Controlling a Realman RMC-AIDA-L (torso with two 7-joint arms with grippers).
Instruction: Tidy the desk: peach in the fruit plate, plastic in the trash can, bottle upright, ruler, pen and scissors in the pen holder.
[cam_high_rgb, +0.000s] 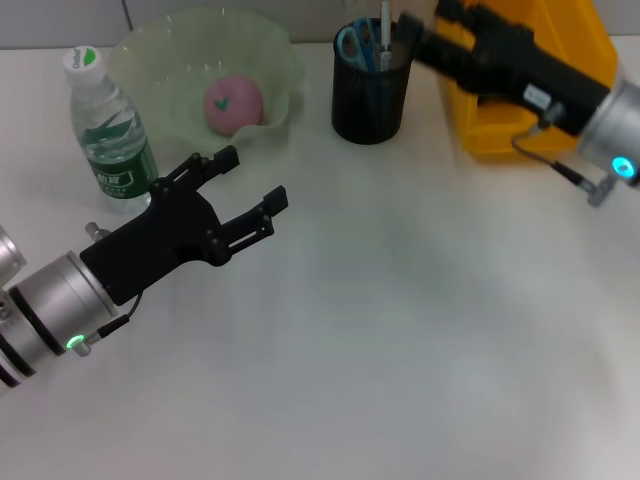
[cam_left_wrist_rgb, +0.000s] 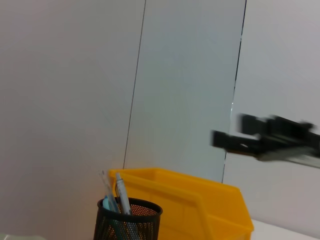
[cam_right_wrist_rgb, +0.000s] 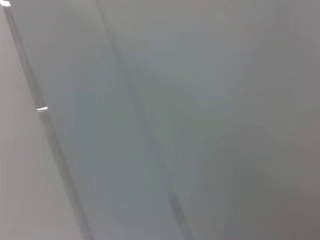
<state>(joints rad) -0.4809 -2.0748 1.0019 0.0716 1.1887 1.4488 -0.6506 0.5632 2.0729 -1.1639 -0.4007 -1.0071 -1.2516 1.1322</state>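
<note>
The left gripper (cam_high_rgb: 245, 185) hovers spread wide and empty over the desk (cam_high_rgb: 400, 330), just right of the upright bottle (cam_high_rgb: 110, 130), while the peach (cam_high_rgb: 233, 103) sits in the fruit plate (cam_high_rgb: 150, 60) at far left. At far right, the right gripper (cam_high_rgb: 415, 35) hangs above the pen holder (cam_high_rgb: 370, 100), which holds the scissors (cam_high_rgb: 358, 42) and pen (cam_high_rgb: 385, 30); it is spread open. The yellow trash can (cam_high_rgb: 500, 130) stands just right of the holder.

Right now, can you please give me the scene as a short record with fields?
peach: inside fruit plate
bottle: upright, beside the plate
pen holder: holds scissors and pen
trash can: behind right arm
left gripper: open, above desk
right gripper: at pen holder rim, fingers open
</note>
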